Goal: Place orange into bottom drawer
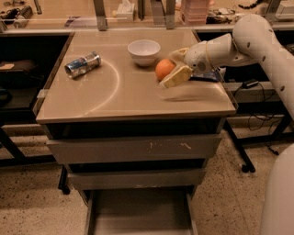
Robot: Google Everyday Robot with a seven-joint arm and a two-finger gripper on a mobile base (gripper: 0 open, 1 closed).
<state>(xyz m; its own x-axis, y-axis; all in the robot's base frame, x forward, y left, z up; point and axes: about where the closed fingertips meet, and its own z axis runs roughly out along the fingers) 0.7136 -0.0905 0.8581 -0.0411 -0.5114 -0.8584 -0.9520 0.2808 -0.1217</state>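
The smooth round orange (163, 69) sits between the cream gripper's (169, 68) spread blocky fingers (177, 77) on the glossy tabletop (115, 98).

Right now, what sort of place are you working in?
Likely a lab or workshop: a metal drawer cabinet, cluttered benches behind, cables at the right. The gripper is at the orange on the cabinet top.

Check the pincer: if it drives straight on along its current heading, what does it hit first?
The orange, right at its tip. The pincer is over the tabletop's right side, pointing left in the picture. The white bowl sits farther back, likely off that line, though depth is unclear.
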